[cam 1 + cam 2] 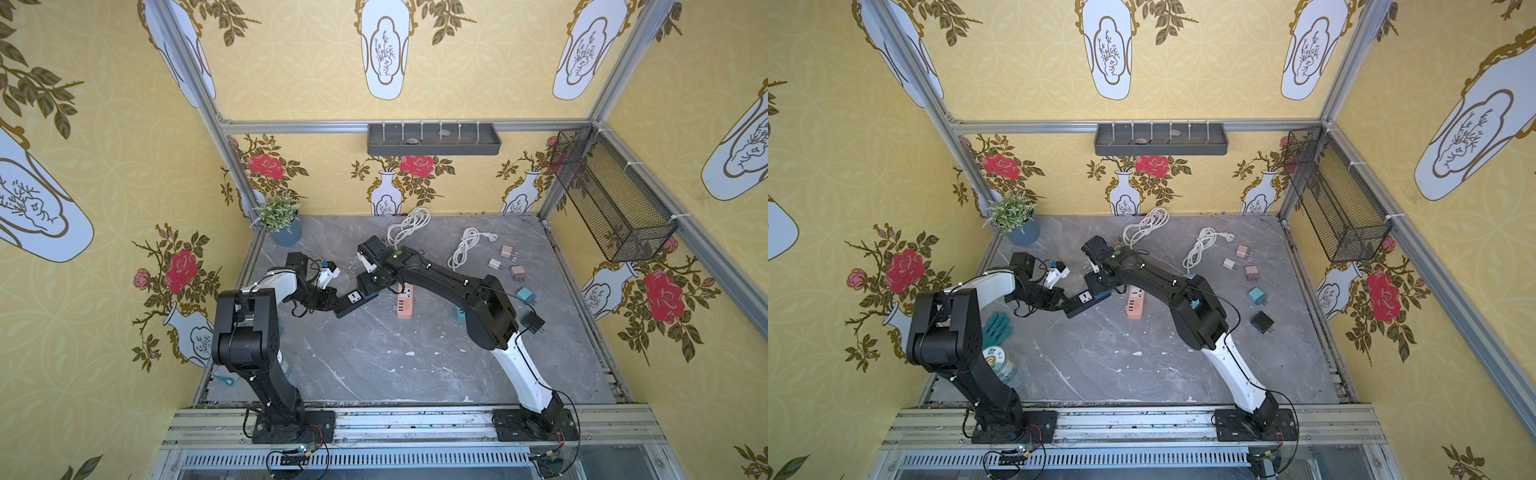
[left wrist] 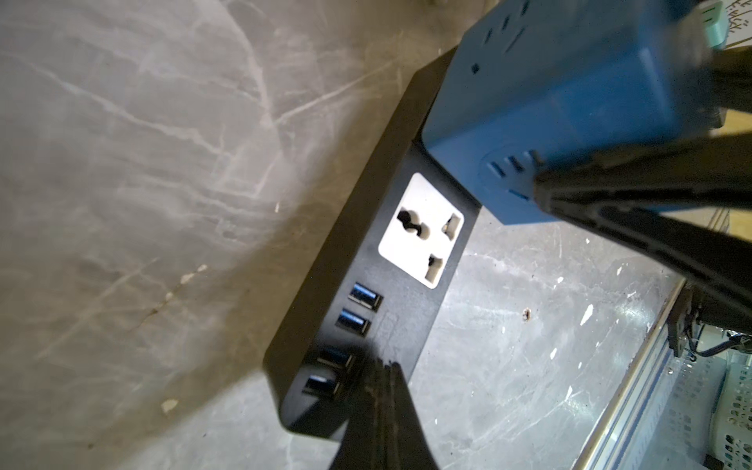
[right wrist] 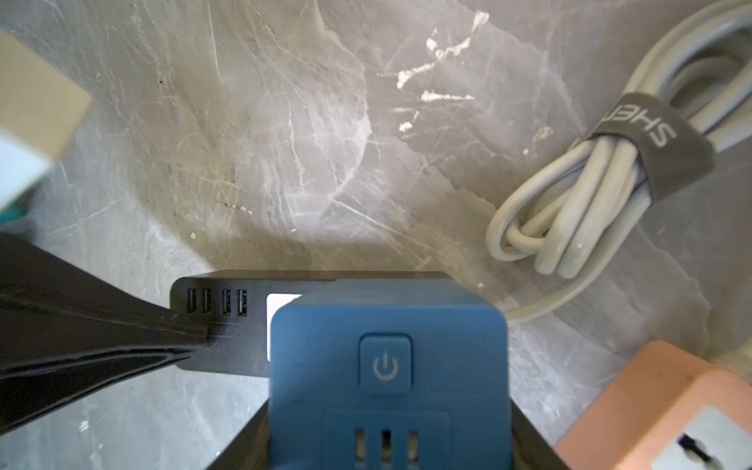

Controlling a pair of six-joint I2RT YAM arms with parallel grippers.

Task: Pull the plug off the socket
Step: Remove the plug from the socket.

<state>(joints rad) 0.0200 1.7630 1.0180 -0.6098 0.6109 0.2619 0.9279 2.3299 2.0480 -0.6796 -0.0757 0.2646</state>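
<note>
The socket is a black power strip [image 1: 351,300] [image 1: 1083,301] with one white outlet and several USB ports [image 2: 386,264] [image 3: 221,325]. It is held a little above the marble table. My left gripper [image 1: 337,308] [image 2: 382,366] is shut on its USB end, and its dark fingers [image 3: 101,337] also show in the right wrist view. The plug is a blue cube [image 1: 371,296] [image 1: 1103,296] [image 2: 569,101] [image 3: 386,366] with a power button, sitting against the strip's other end. My right gripper [image 1: 368,290] [image 3: 386,447] is shut on its sides. The prongs are hidden.
A pink power strip [image 1: 405,301] lies just right of the grippers. Two white cable bundles [image 1: 409,224] [image 1: 463,247] lie behind. Small chargers [image 1: 517,272] and a black adapter [image 1: 533,322] are scattered right. A potted plant [image 1: 284,224] stands back left, a green glove [image 1: 996,326] and jar [image 1: 1000,361] front left.
</note>
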